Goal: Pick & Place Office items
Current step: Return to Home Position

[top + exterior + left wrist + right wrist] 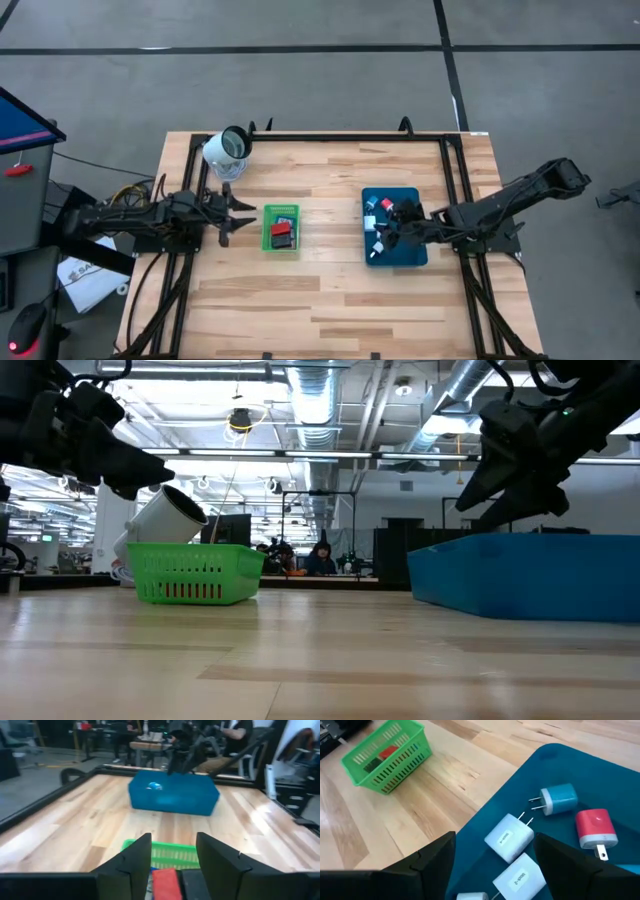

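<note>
The office items are small plug-like blocks. In the right wrist view three white blocks (510, 838) (520, 877), a blue block (559, 799) and a red block (596, 827) lie on the floor of the blue tray (560, 765). A red block (281, 229) and a black block (284, 240) lie in the green tray (281, 210). My right gripper (495, 865) hangs open above the white blocks in the blue tray (410, 255). My left gripper (240, 215) is open, raised just left of the green tray (170, 852), whose red block (167, 882) shows between its fingers.
A white cylinder with a dark opening (228, 148) lies on its side at the table's far left, behind the green tray (195, 573). Bare wood (330, 290) stretches between the two trays and along the near edge. A black frame rims the table (330, 135).
</note>
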